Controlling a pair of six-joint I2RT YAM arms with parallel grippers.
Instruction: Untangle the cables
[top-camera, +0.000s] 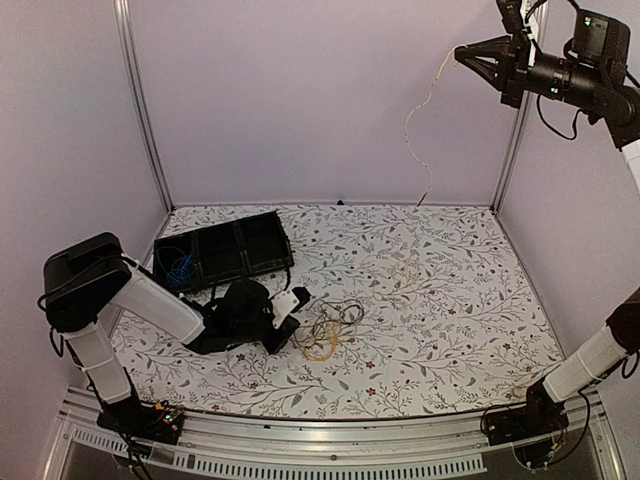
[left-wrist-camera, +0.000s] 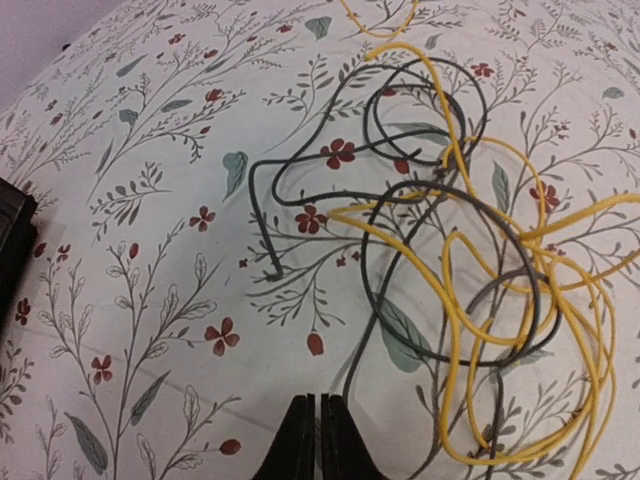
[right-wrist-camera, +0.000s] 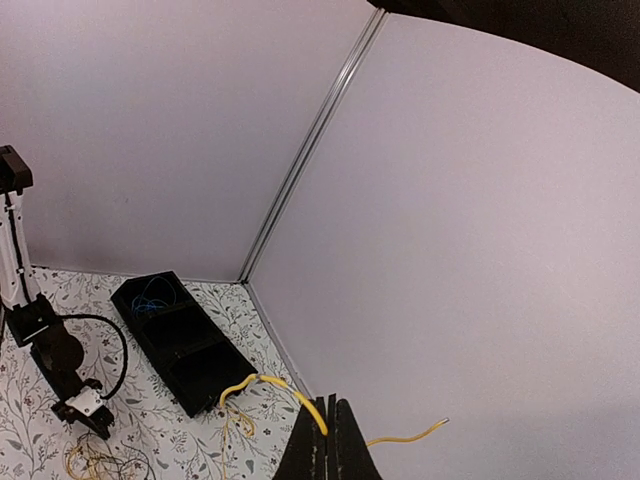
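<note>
The right gripper is high up, fingers pinched tight on a yellow cable that hangs toward the table. The left gripper sits low, fingers pressed together, beside a knot of yellow and grey cables. A grey strand slips behind the fingers, so I cannot tell if it is held. The picture's edge cuts off the knot. A blue cable lies in the black tray.

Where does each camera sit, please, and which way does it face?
Top external: above, behind the bases, facing down at the table; left claw low, right claw raised.
Left wrist: low, facing the cable tangle; its shut claw tips show.
Right wrist: high, facing the far-left corner; its claw grips a yellow cable.
Shared: top and right wrist both show the black tray.
</note>
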